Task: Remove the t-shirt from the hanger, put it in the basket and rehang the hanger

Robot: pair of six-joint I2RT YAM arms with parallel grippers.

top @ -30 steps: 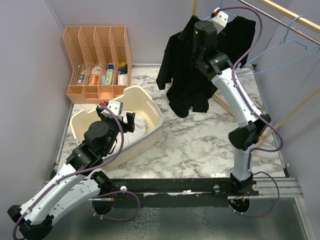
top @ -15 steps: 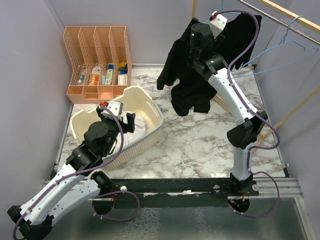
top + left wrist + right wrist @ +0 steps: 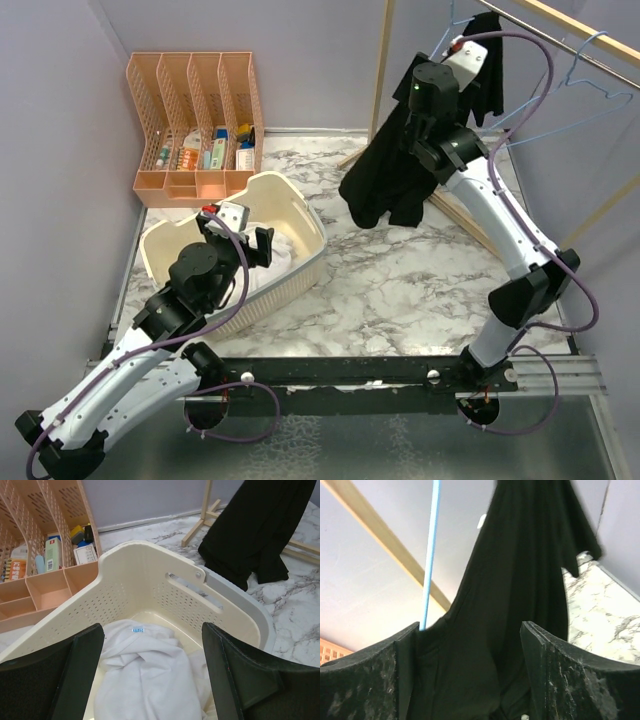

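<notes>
From above, a peach organizer rack (image 3: 195, 120) at the far left of the bench (image 3: 400, 290) holds bottles and small packets. Near it, a cream laundry basket (image 3: 300, 215) holds white cloth (image 3: 283, 248). The black t-shirt (image 3: 390, 180) hangs at the far right, draped against the right arm.

Left wrist: the left claw (image 3: 152, 626), fingers apart, hovers over the basket.

Right wrist: the right claw (image 3: 469, 625) is spread apart, the t-shirt filling the gap beside a blue hanger (image 3: 431, 555).

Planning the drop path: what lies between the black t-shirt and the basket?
Only bare marble tabletop separates the t-shirt from the basket; the top external view shows it.
</notes>
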